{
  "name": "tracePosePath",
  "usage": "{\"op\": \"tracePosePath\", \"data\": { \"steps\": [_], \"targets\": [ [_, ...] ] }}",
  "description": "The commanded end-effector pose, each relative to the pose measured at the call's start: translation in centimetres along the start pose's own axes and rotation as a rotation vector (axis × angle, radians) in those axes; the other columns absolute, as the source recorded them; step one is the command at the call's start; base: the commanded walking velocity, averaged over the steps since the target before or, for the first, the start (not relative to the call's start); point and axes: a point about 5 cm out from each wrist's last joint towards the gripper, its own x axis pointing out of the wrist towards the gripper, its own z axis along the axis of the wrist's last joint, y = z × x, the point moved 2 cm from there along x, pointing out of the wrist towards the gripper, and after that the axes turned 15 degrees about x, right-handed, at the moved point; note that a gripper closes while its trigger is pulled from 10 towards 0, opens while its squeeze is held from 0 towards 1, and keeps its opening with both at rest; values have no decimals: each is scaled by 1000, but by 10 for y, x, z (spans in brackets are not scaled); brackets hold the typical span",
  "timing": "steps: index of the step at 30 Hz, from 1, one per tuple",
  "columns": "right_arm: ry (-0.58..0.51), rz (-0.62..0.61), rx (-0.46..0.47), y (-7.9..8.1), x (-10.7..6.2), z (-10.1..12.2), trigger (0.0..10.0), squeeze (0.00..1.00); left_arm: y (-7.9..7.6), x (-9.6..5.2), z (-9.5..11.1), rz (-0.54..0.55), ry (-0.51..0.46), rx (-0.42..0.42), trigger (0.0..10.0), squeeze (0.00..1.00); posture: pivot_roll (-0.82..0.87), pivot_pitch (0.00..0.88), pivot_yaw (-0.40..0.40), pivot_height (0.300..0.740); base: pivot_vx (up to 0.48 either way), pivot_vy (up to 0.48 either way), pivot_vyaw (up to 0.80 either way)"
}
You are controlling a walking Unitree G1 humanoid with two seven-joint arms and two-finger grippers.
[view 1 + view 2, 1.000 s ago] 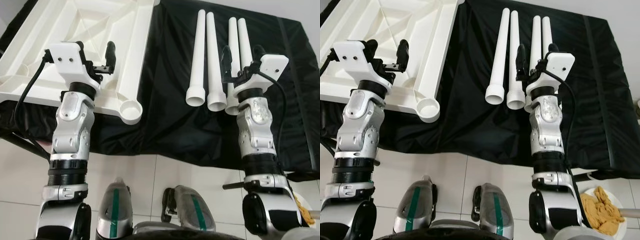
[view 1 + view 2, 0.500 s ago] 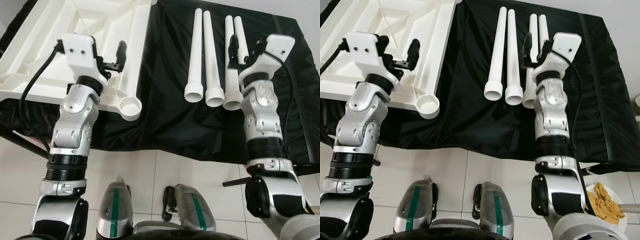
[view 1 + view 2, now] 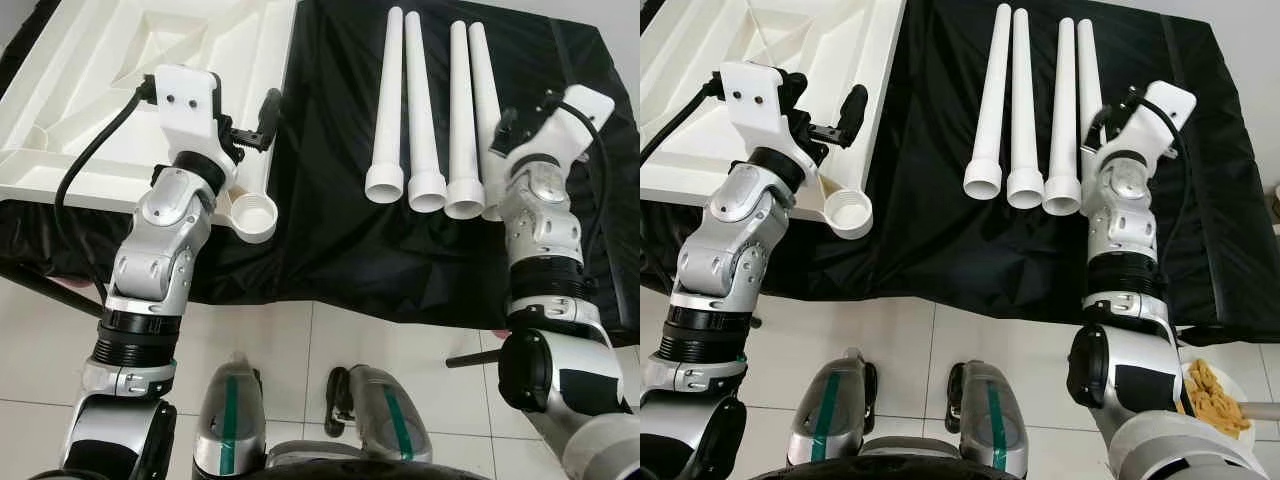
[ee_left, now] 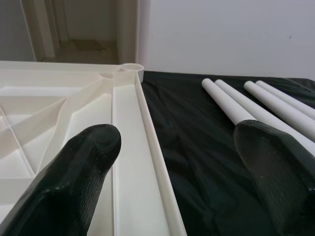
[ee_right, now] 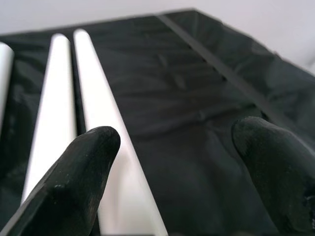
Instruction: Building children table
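The white tabletop (image 3: pixel 120 80) lies upside down on the left, with a round corner socket (image 3: pixel 252 215) at its near right corner. Several white tapered legs (image 3: pixel 418 110) lie side by side on the black cloth, wide ends toward me. My left gripper (image 4: pixel 172 147) is open over the tabletop's right rim, one finger (image 3: pixel 269 105) above the cloth edge. My right gripper (image 5: pixel 172 142) is open and empty, low over the cloth just right of the rightmost leg (image 5: pixel 98 123), near that leg's wide end (image 3: pixel 492 205).
A black cloth (image 3: pixel 330 200) covers the table, and its front edge hangs over white floor tiles. A white basin with a yellow cloth sits on the floor at the lower right. My feet (image 3: pixel 300 420) stand close to the table's front.
Both arms have reached further forward. The left gripper has swung right to the tabletop's right rim. The right gripper has moved from above the legs' wide ends to the right of the rightmost leg.
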Motion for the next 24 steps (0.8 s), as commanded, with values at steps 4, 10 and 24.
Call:
{"op": "tracePosePath", "data": {
  "steps": [4, 10, 24],
  "targets": [
    [96, -20, -6, 0, -2, -14, 10000, 0, -11, -2, 4, -111, -15, -2, 10000, 0, 77, 49, -53, 740, 0, 0, 0],
    [207, -10, -30, 1, -4, -29, 10000, 0, -13, -2, 5, -111, -9, -4, 10000, 0, 76, 47, -56, 740, 0, 0, 0],
    [461, -29, -62, -10, -4, -48, 10000, 0, -9, -1, 9, -84, -15, -11, 10000, 0, 79, 52, -61, 740, 0, 0, 0]
  ]
}}
